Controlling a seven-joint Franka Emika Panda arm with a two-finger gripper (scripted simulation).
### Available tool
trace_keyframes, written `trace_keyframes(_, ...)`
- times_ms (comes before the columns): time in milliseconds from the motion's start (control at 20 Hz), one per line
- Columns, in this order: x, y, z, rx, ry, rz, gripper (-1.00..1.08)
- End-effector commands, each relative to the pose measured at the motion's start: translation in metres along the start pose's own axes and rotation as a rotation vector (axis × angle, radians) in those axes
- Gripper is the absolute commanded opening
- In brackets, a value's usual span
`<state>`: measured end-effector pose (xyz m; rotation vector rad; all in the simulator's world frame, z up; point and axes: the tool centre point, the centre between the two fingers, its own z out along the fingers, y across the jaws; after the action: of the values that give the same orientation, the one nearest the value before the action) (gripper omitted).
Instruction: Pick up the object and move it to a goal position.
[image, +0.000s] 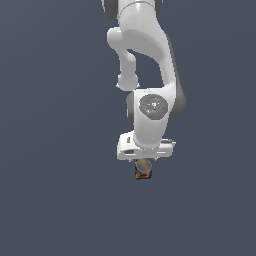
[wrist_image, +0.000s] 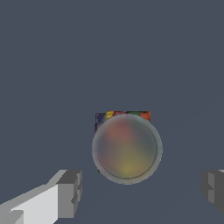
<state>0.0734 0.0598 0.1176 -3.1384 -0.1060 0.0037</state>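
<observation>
The object (wrist_image: 127, 148) is a small can with a grey-tan round top and a dark body showing red, orange and green patches at its edge. In the exterior view the object (image: 143, 170) stands directly under the white hand. My gripper (wrist_image: 142, 192) is open, its two grey fingertips (wrist_image: 70, 192) set far apart, wider than the can. Nothing is held between them. The can appears beyond the fingertips, roughly centred on the gap, and I see no contact. In the exterior view the gripper (image: 144, 161) is just above the can, and its fingers are mostly hidden by the hand.
A flat, uniform dark grey-blue surface (image: 60, 200) surrounds the can on all sides. The arm's white links (image: 150, 60) rise above the hand. No goal marker shows in either view.
</observation>
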Motion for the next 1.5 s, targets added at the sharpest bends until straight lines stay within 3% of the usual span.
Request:
trace_keyframes(0,0.006,-0.003,0.004,-0.001,0.001,-0.005,1.0)
trace_keyframes(500,0.011,-0.006,0.011,-0.001,0.002,-0.009,1.0)
trace_keyframes(1000,0.011,-0.006,0.056,-0.001,0.002,-0.01,1.0)
trace_keyframes(1300,0.012,-0.006,0.06,-0.001,0.002,-0.01,1.0)
trace_keyframes(1350,0.012,-0.006,0.06,-0.001,0.002,-0.01,-1.0)
trace_keyframes(1450,0.012,-0.006,0.06,-0.001,0.002,-0.01,-1.0)
